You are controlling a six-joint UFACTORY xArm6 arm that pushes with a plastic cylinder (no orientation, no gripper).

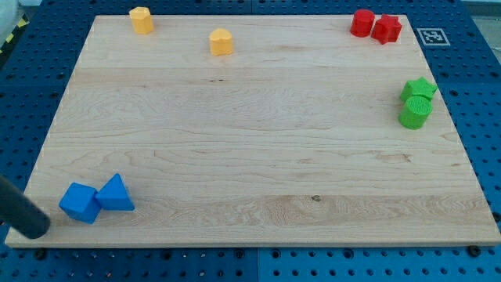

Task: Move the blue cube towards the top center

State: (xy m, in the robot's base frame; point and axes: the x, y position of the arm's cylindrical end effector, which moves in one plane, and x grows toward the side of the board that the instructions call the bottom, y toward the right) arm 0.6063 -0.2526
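The blue cube (80,202) sits near the view's bottom left corner of the wooden board (258,133). A blue triangular block (116,193) touches its right side. My tip (34,229) is the lower end of a dark rod coming in from the view's left edge. It stands just left of and slightly below the blue cube, a small gap apart from it.
Two yellow blocks sit at the view's top left (142,19) and top centre-left (221,41). A red cylinder (362,23) and a red star-like block (387,29) touch at the top right. A green star (419,88) and green cylinder (415,113) touch at the right edge.
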